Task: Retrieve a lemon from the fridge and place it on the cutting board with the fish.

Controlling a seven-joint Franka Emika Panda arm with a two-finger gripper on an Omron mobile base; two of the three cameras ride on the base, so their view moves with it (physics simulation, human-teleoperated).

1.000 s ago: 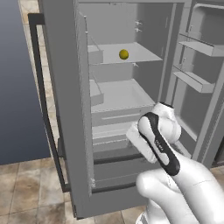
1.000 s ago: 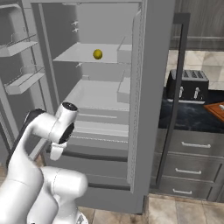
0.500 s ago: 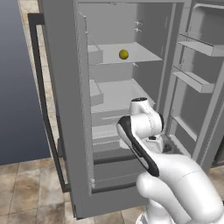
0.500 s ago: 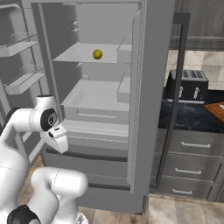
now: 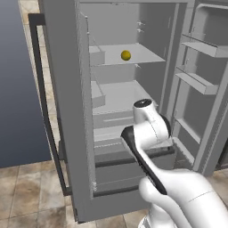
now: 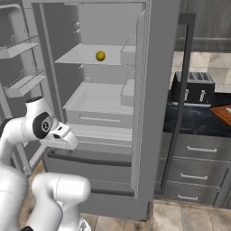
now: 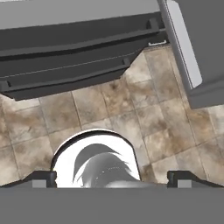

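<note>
hanging low, tool wide open, empty | lemon far above, fridge shelf

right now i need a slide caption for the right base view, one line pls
Fridge doors open, lemon alone on an upper shelf, white arm folded low in front, toaster on the dark counter beyond.

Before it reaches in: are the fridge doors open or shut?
Open: both fridge doors are swung wide, showing the shelves and the lemon inside.
</note>
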